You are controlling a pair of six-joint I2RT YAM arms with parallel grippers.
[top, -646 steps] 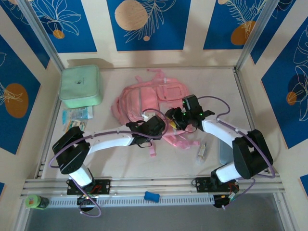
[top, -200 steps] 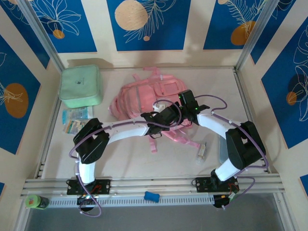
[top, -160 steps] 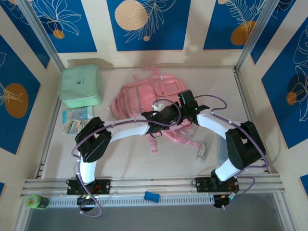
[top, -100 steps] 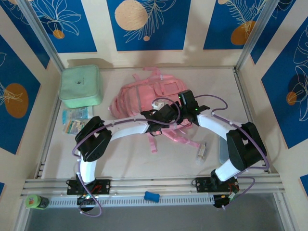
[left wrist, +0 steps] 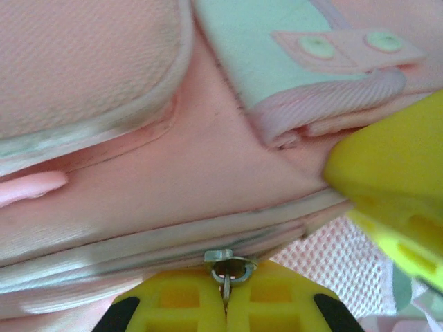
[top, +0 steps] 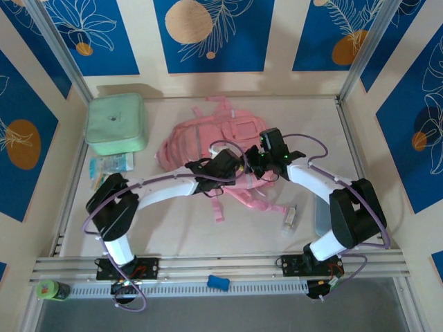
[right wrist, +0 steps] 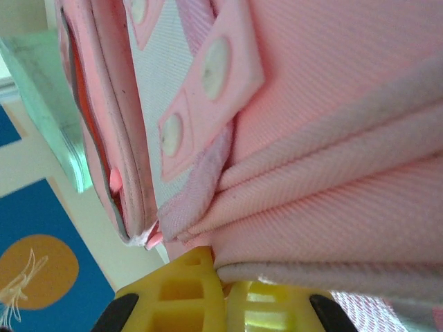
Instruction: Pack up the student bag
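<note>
The student bag [top: 201,142], a pink fabric backpack, lies in the middle of the table with its straps trailing toward the near edge. My left gripper [top: 228,166] is at the bag's near right side. Its yellow fingers [left wrist: 187,304] are shut on the metal zipper pull [left wrist: 229,266] of a pale zip line. My right gripper [top: 253,167] is just to the right of it, shut on a folded pink edge of the student bag [right wrist: 332,207]. One of its yellow fingers [left wrist: 394,200] shows in the left wrist view.
A mint green square case [top: 115,124] stands at the back left, with small card packs [top: 111,168] in front of it. A small clear tube [top: 290,218] and a pale blue object [top: 322,220] lie at the right. Side walls close in the table.
My left gripper has shut on the zipper pull and shifted slightly left. The left arm's elbow has swung back to the left. The right gripper has taken hold of the bag.
</note>
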